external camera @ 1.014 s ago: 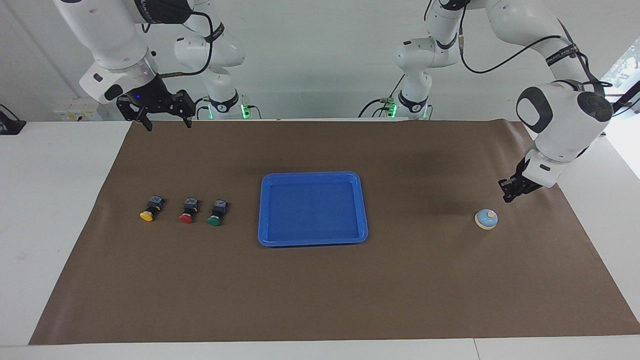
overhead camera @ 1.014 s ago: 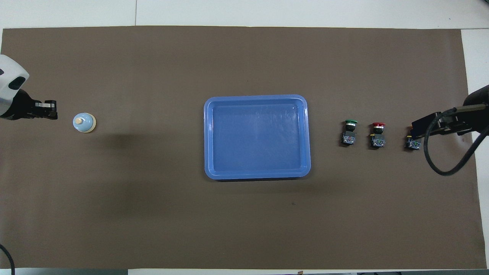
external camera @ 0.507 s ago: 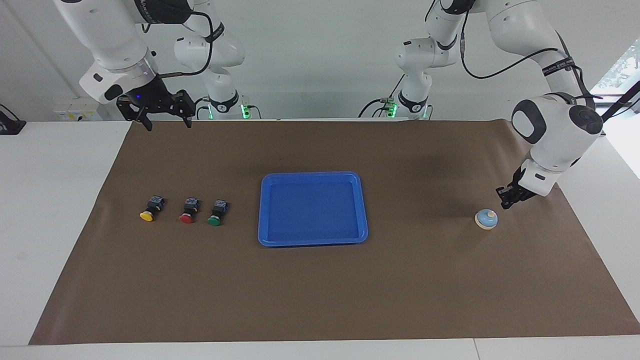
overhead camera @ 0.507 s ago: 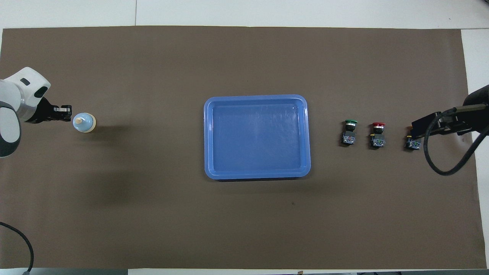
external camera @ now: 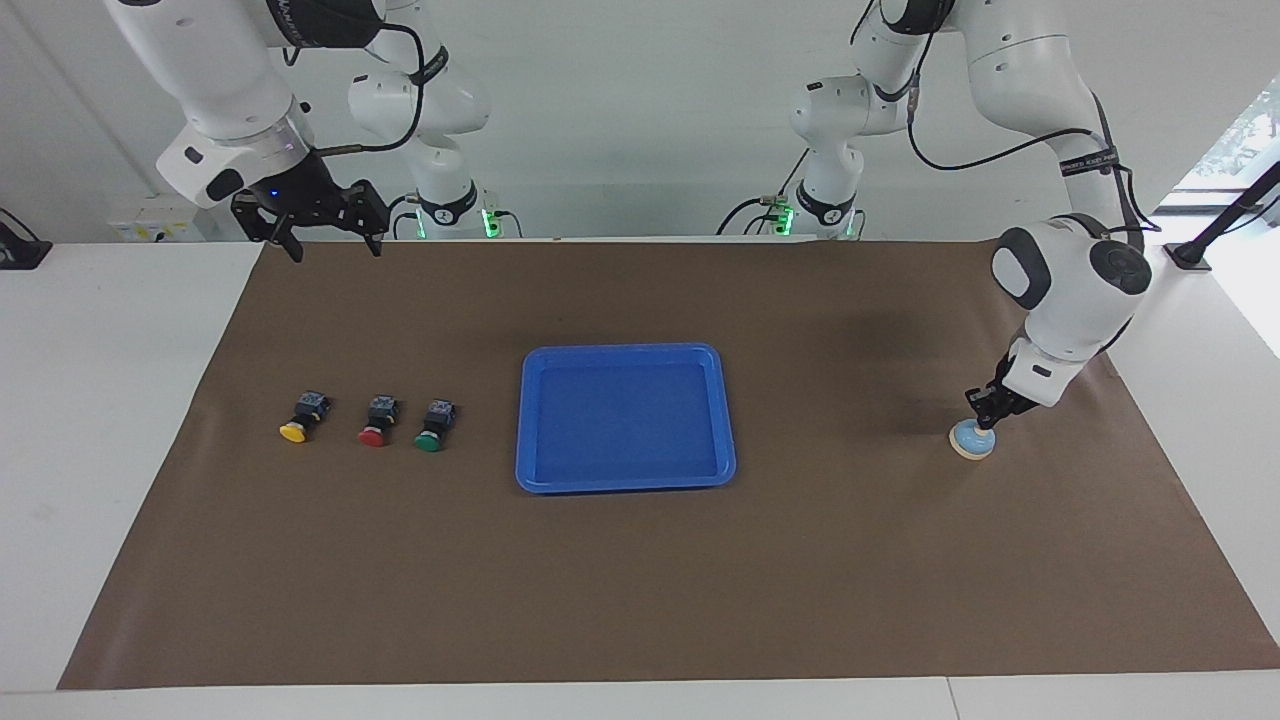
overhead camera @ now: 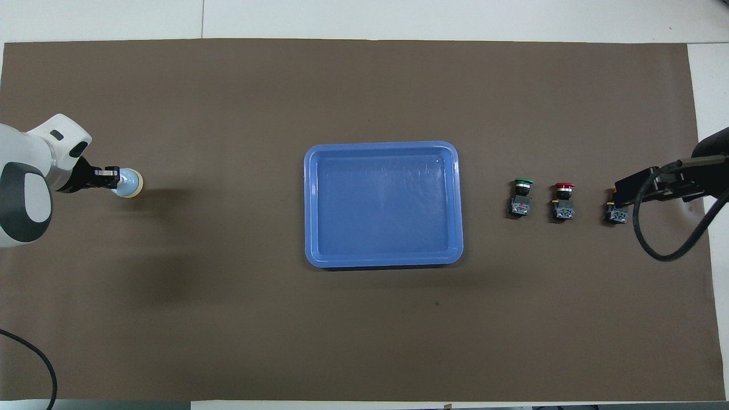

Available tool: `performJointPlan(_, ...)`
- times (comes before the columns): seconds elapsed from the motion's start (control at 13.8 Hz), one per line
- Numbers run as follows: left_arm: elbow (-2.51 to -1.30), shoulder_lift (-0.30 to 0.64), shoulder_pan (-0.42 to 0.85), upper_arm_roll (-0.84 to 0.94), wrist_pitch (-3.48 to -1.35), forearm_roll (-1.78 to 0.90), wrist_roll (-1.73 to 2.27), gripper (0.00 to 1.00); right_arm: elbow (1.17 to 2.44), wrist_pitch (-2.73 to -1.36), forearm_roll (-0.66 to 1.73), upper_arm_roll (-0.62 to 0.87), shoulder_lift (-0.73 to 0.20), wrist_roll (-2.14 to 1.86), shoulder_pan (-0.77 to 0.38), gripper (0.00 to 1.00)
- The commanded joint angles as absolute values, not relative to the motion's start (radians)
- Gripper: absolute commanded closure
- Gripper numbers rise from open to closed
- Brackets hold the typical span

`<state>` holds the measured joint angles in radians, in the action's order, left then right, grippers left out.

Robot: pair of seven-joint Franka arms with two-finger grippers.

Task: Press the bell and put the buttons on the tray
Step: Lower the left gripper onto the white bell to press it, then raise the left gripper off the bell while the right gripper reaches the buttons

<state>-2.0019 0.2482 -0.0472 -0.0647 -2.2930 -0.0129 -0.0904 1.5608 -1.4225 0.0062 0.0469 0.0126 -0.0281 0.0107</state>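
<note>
Pressing bell [external camera: 972, 440] near mat edge, clenched left end effector [external camera: 984, 415], right end effector [external camera: 332, 243] released, waiting.

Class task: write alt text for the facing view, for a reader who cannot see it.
The left gripper, jaws shut, sits on top of the bell. The blue tray lies mid-table, with yellow, red and green buttons in a row beside it; the right gripper waits open, raised.

One bright-blue tray [external camera: 626, 352] sits on the desk [external camera: 120, 400]. There are three push-buttons: one yellow button [external camera: 296, 427], one red button [external camera: 375, 431] and one green button [external camera: 431, 435]. There is one light-blue bell [external camera: 970, 441]. One brown mat [external camera: 640, 580] covers the desk. Two robot arms appear, each with one gripper.
</note>
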Motion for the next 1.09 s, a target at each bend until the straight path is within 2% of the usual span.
performJointPlan(0.0, -1.892, 0.233, -0.038, -0.067, -2.118, 0.000, -0.098, 0.95, 1.563, -1.410, -0.006, 0.061, 0.017, -0.052, 0.032, 0.00)
performJointPlan(0.07, -1.808, 0.219, -0.035, -0.066, -1.985, 0.000, -0.095, 0.69, 1.563, -1.410, -0.006, 0.061, 0.017, -0.052, 0.032, 0.00)
performJointPlan(0.22, -1.665, 0.210, -0.025, -0.058, -1.789, 0.000, -0.084, 0.00, 1.563, -1.410, -0.006, 0.061, 0.017, -0.054, 0.032, 0.00)
performJointPlan(0.51, -1.654, 0.030, -0.005, -0.057, -1.559, 0.000, -0.077, 0.00, 1.588, -1.419, -0.005, 0.058, 0.024, -0.054, 0.032, 0.00)
performJointPlan(0.65, -1.666, -0.026, -0.005, -0.055, -1.478, 0.000, -0.077, 0.00, 1.665, -1.504, -0.006, 0.058, 0.057, -0.041, 0.019, 0.00)
performJointPlan(0.87, -1.669, -0.032, -0.006, -0.055, -1.474, -0.002, -0.078, 0.00, 1.848, -1.687, -0.006, 0.063, 0.109, 0.030, -0.011, 0.00)
performJointPlan(1.01, -1.669, -0.029, -0.002, -0.055, -1.483, -0.002, -0.077, 0.00, 1.899, -1.776, -0.006, 0.063, 0.069, 0.107, -0.052, 0.00)
